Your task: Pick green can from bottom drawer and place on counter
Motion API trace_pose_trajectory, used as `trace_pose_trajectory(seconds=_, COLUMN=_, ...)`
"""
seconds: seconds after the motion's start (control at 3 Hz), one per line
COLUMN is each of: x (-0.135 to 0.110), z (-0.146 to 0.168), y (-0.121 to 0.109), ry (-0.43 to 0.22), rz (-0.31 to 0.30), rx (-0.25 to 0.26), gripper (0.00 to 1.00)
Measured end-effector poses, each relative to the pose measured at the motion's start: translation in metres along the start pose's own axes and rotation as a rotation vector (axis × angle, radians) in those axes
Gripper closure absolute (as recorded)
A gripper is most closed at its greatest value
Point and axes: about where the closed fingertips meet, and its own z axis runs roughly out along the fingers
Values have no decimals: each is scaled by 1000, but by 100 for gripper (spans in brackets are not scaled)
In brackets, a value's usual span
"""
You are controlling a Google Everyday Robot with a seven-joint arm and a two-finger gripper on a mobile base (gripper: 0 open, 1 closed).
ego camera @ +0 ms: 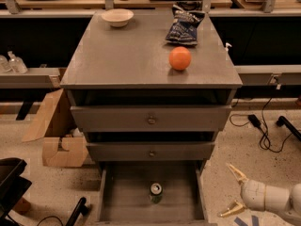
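The green can [155, 192] stands upright in the middle of the open bottom drawer [120, 197], its silver top facing up. The counter [127, 55] is the grey cabinet top above. My gripper [230, 190] is low at the right, beside the drawer's right side and outside it. Its two pale fingers are spread apart and point left toward the drawer. It holds nothing.
On the counter sit an orange ball [180, 58], a white bowl [117, 17] and a dark chip bag [184, 26]. Two shut drawer fronts with knobs [151, 120] are above the open drawer. A cardboard box [54, 135] lies left; cables [261, 128] lie right.
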Motion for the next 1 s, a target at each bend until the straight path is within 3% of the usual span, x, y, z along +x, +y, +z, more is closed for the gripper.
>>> trace_pose_trajectory(seconds=0.67, x=22, z=43, y=7, ry=-14, rz=7, rx=-46, gripper=0)
trace_pose_trajectory(seconds=1.0, x=50, z=97, y=7, ry=-45, rz=-12, rx=-105, gripper=0)
